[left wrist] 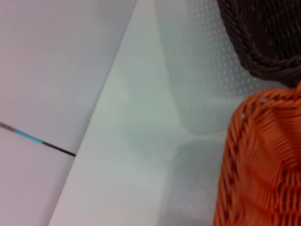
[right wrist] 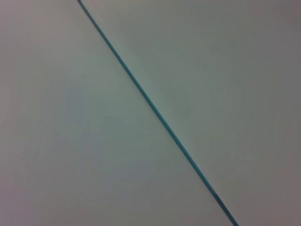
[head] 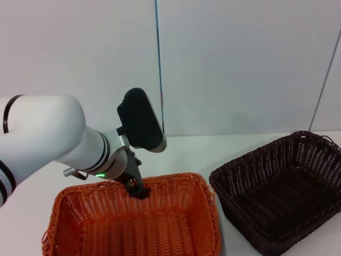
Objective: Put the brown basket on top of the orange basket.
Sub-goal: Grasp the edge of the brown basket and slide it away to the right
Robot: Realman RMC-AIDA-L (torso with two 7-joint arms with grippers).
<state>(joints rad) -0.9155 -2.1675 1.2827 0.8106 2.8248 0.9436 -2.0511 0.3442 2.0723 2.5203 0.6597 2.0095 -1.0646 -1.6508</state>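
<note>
**Op A:** Going from the left on the head camera, I see the left arm (head: pixel 48 136) reaching in from the left edge of the picture, with the left gripper (head: pixel 139 191) down at the back rim of the orange basket (head: pixel 133 224). Its dark tip sits right at the braided rim, about midway along it.

**Op B:** Is it open, shut, or clamped on the rim?

**Op A:** I can't tell. The wrist body covers most of it, and the left wrist camera shows no fingers at all, only a corner of the orange basket and, beyond it, a corner of the brown basket (left wrist: pixel 263 37).

**Op B:** Where do the two baskets sit?

**Op A:** The orange basket is on the desk (head: pixel 32 197) toward the near edge, left of centre. The brown basket (head: pixel 282 192) is to its right, toward the desk's right edge, sitting on the surface with its opening up. They are just beside each other, with a narrow strip of white desk between their rims; the brown basket is not on the orange one.

**Op B:** And the right arm?

**Op A:** I can't see it in the head view. Its wrist camera gives me only a pale wall (right wrist: pixel 70 141) crossed by a thin blue line (right wrist: pixel 155 110).
</note>
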